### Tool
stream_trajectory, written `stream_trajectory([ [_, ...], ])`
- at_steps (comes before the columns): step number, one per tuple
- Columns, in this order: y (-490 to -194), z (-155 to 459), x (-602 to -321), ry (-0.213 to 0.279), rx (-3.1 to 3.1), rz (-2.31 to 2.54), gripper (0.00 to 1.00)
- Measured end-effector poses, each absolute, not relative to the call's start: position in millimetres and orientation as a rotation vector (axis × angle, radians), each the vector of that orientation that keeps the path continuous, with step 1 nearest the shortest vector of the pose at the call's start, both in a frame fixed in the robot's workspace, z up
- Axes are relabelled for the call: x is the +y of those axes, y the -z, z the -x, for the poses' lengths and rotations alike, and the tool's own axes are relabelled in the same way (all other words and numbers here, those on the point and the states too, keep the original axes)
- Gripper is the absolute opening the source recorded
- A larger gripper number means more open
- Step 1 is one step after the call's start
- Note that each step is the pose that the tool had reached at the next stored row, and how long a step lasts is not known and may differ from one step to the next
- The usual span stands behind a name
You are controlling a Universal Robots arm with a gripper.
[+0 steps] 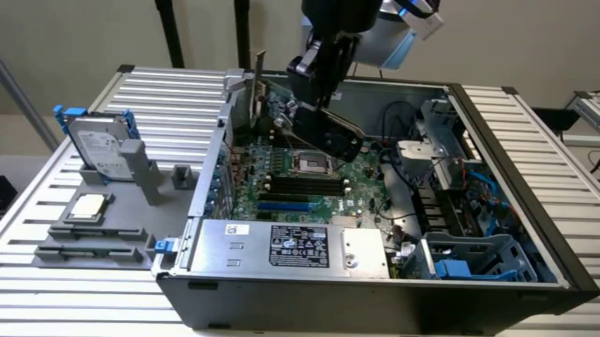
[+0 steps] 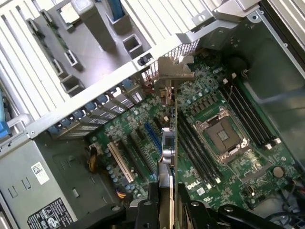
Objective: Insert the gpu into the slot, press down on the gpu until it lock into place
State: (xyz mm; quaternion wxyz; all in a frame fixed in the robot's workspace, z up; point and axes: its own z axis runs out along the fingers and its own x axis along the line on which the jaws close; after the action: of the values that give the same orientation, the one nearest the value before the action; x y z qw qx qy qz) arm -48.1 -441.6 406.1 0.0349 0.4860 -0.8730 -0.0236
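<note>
My hand (image 1: 317, 88) sits in the upper middle of the exterior view, closed on the gpu (image 1: 324, 130). I hold the card tilted in the air over the open computer case (image 1: 375, 309). Its silver bracket (image 1: 258, 81) points toward the exterior view's left. In the wrist view I see the gpu (image 2: 169, 143) edge-on, with my fingers (image 2: 152, 210) pressed on either side of it.

The bright-blue slot (image 1: 284, 206) lies on the motherboard (image 1: 361, 179) lower in the exterior picture, and the card is not seated in it. In the wrist view the slot (image 2: 152, 136) runs just beside the card's edge. The processor socket (image 1: 311, 163) and black memory slots (image 1: 300, 186) lie between the card and the slot. The grey power supply (image 1: 291, 246) fills the case's near side. A hard drive (image 1: 98, 151) stands on the table (image 1: 75, 302) at the left.
</note>
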Motion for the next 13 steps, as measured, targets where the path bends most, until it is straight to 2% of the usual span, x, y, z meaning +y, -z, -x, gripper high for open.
stream_trajectory([
  [13, -398.0, 48.1, -441.6, 0.051, -2.493, -1.803, 0.26],
])
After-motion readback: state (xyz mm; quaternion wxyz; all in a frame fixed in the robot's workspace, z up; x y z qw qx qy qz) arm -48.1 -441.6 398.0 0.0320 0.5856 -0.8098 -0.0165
